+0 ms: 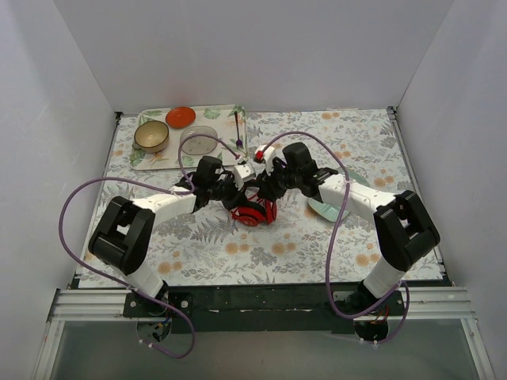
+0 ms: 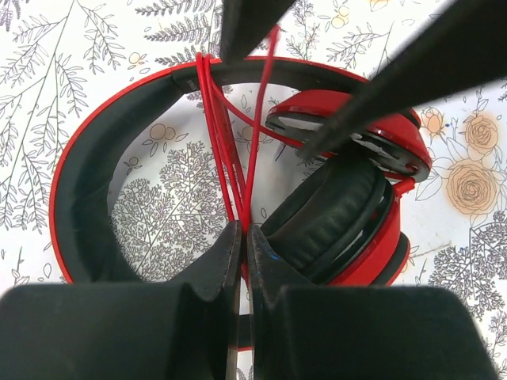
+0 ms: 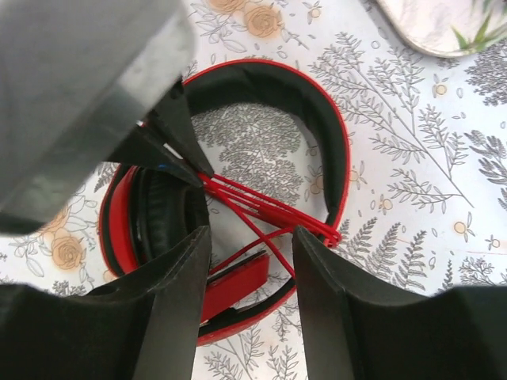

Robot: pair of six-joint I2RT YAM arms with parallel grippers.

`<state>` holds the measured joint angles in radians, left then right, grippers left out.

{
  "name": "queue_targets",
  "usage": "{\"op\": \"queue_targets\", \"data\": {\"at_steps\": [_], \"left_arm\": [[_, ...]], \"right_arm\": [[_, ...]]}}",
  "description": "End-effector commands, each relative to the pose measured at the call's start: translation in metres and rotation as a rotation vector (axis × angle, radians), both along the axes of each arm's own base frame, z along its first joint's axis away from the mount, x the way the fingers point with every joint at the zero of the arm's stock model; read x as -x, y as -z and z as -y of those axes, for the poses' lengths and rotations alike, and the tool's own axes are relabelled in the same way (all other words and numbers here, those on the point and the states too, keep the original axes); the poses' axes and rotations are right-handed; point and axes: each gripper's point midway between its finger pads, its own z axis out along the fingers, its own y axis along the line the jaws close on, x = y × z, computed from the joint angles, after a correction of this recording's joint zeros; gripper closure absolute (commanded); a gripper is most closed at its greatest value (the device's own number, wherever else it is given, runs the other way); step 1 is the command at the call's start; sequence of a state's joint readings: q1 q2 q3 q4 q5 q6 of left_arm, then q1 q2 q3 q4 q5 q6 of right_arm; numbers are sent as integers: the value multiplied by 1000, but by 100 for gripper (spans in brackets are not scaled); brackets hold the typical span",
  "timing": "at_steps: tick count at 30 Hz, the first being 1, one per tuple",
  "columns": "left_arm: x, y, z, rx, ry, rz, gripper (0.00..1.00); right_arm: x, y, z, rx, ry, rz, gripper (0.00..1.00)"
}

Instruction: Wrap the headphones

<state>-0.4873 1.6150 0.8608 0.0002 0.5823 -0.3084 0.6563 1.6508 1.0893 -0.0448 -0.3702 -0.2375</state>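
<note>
The red headphones (image 1: pixel 253 212) lie on the floral cloth between both arms, with black headband (image 2: pixel 87 158) and ear pads. The thin red cable (image 2: pixel 214 134) runs in several strands across the headband loop. My left gripper (image 2: pixel 243 229) is shut on the cable strands beside an ear pad; in the top view it (image 1: pixel 236 198) sits at the headphones' left. My right gripper (image 3: pixel 249 233) is open just above the headphones, loose cable strands (image 3: pixel 261 207) and a red cup between its jaws. In the top view it (image 1: pixel 266 191) is over the headphones' right side.
A tray (image 1: pixel 222 119) at the back left holds a tan bowl (image 1: pixel 150 136), a red-orange bowl (image 1: pixel 181 116), a clear dish (image 1: pixel 198 142) and a fork (image 1: pixel 237 131). A pale plate (image 1: pixel 325 207) lies under the right arm. White walls stand on three sides.
</note>
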Motion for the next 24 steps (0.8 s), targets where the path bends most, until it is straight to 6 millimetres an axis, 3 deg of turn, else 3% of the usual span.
{"op": "queue_targets", "data": {"at_steps": [1,7,9,12,16,24], "left_arm": [[0,5,0,-56,37,7,100],[-4,11,0,-80,26,-21,99],[-5,10,1,-77,18,-23,88],[-7,6,2,-70,8,-17,84],[-10,-1,2,-55,-9,2,69],[-13,-20,5,-22,-19,24,63]], "right_arm": [[-13,-25,-3,-110,21,50,48],[-18,-4,3,-101,54,-12,55],[-20,-1,5,-105,68,-26,56],[-23,1,8,-108,80,-38,58],[-25,6,13,-95,102,-51,60],[-29,-5,17,-117,126,-35,58]]}}
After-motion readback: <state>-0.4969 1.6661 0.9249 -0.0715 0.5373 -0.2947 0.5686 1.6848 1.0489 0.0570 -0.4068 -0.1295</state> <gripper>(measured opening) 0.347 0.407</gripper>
